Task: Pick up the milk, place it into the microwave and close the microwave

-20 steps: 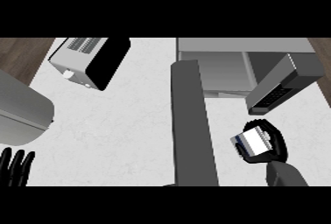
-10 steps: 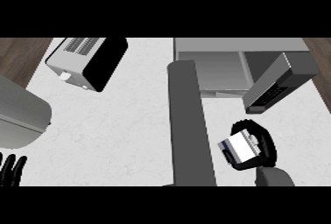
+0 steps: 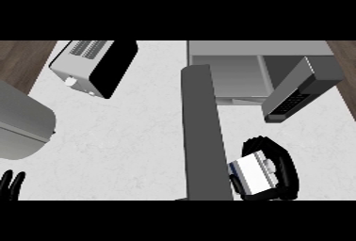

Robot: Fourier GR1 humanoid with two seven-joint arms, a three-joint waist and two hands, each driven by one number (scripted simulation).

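Milk point(image 3: 254, 172), pale carton in right robot hand point(image 3: 281, 167)

Counter point(image 3: 139, 141): pale speckled stone look, matt. Toaster point(image 3: 94, 66): brushed metal, glossy black side. Microwave point(image 3: 236, 70): smooth grey metal.

- R hand point(image 3: 284, 169): black all over, matte; thick rounded fingers w/ a segmented, ridged look; the milk carton's small pale cap shows by the fingers; broad, bulky build; no markings or screws I can make out
- L hand point(image 3: 11, 184): also black; only slim, rounded fingertips show at the lower-left edge; rest cut off
- forearms: hardly in sight from here; colour can't be told; no cables visible
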